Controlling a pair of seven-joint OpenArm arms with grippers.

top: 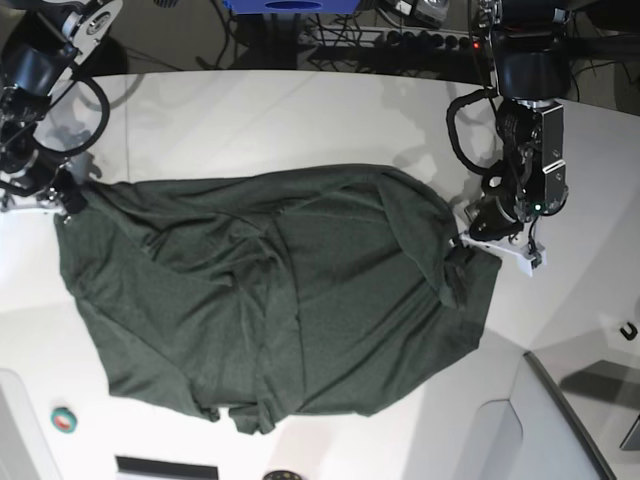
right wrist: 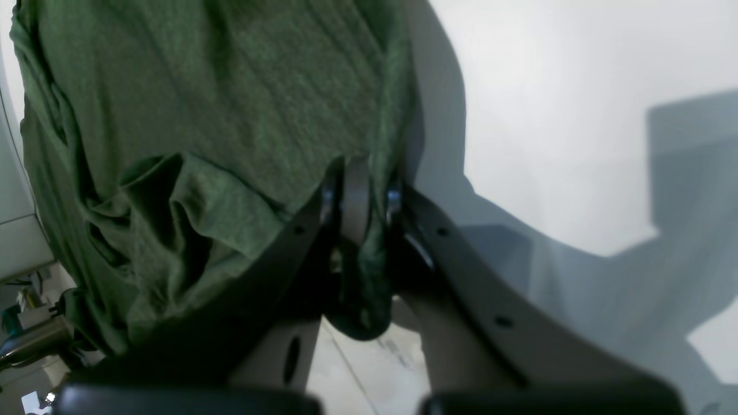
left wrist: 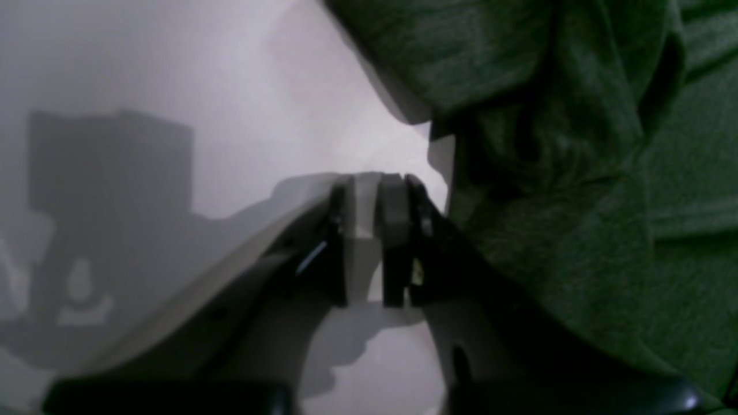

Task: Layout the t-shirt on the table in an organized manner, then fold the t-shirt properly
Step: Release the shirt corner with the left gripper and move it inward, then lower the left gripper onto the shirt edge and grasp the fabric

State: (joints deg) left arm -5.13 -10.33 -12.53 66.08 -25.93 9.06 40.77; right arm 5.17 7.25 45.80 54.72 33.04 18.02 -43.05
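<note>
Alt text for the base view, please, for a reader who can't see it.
A dark green t-shirt lies spread but wrinkled across a white table, seen from above. The right gripper pinches its edge on the picture's left side, and the left gripper sits at its edge on the picture's right side.

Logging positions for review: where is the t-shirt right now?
The t-shirt lies spread, wrinkled, mid-table in the base view, reaching between both arms.
</note>
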